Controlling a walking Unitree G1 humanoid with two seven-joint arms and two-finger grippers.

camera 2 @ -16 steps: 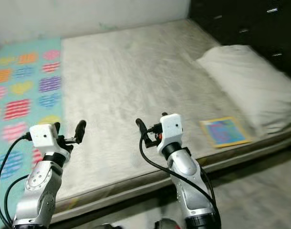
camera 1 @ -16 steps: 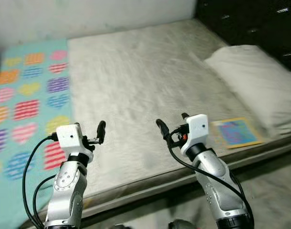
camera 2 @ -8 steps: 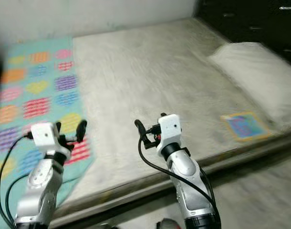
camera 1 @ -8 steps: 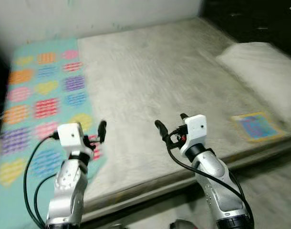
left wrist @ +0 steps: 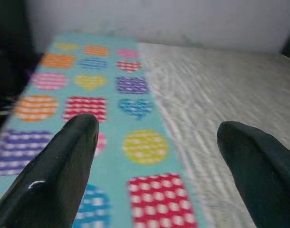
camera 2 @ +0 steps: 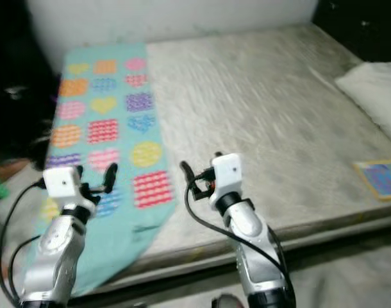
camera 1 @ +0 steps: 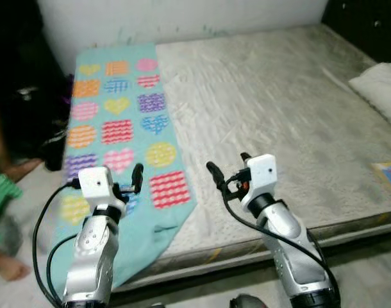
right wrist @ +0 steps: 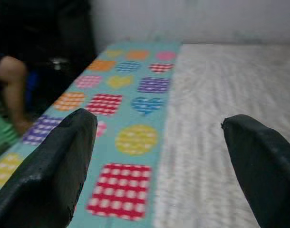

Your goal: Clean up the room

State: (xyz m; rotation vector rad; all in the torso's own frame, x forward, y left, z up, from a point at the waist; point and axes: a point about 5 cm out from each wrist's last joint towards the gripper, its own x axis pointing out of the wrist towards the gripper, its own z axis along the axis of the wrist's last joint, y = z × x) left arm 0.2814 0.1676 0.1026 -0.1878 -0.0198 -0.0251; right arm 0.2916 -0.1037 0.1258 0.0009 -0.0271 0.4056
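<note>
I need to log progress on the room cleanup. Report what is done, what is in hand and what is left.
Done: nothing visibly tidied yet. In hand: nothing; the left gripper and right gripper are both open and empty, held above the bed's near edge. Left: the patterned blanket lies along the bed's left side with its end hanging over the edge, and a colourful book lies near the pillow.

Bed point(camera 1: 279, 96) ahead, spanning centre to right. Blanket point(camera 1: 118, 128) on bed's left part, near end hanging over front edge. Pillow point(camera 1: 381, 86) at bed's far right. Book point(camera 2: 382, 178) on bed near front right edge, in front of pillow, apart from it. Wall point(camera 1: 183, 16) behind bed. Person point(camera 1: 2, 212) on floor left of bed, beside blanket.
</note>
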